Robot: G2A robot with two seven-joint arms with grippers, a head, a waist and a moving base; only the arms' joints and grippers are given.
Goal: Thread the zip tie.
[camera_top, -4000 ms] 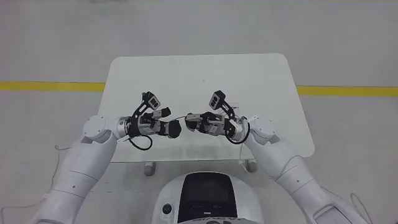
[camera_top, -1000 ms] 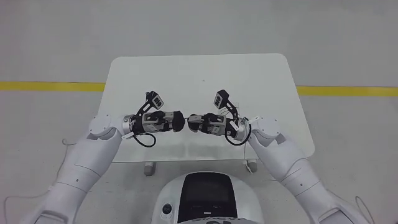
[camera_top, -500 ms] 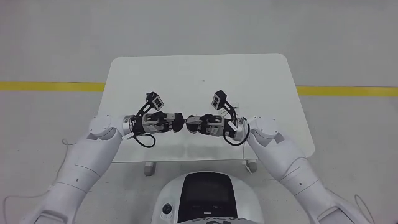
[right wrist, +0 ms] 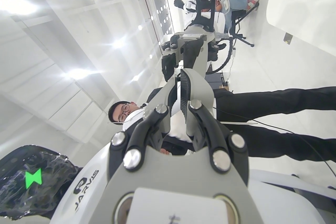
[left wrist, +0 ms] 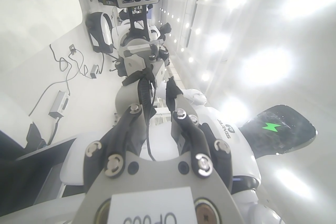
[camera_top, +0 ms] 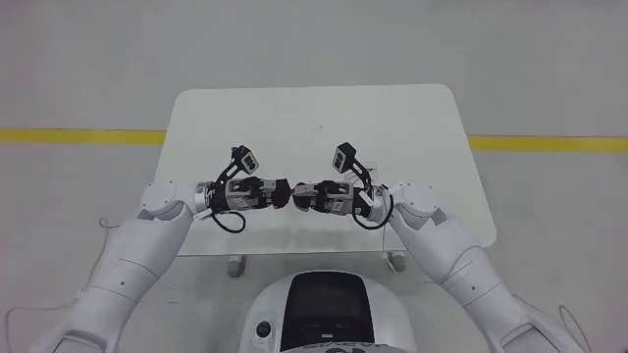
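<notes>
Zip tie (left wrist: 147, 128): showing in the left wrist view as a thin dark strip, curving from the left end effector (left wrist: 157, 83) back toward its wrist. The left end effector is closing on it, pads standing slightly apart. The right end effector (right wrist: 178, 80) is sitting closed to a narrow slit; whether the strip is reaching into it is hard to make out.

Top view: both tips are meeting over the near half of the tabletop (camera_top: 314, 123), hiding the tie there. Far edge and both far corners are lying well apart from them.
</notes>
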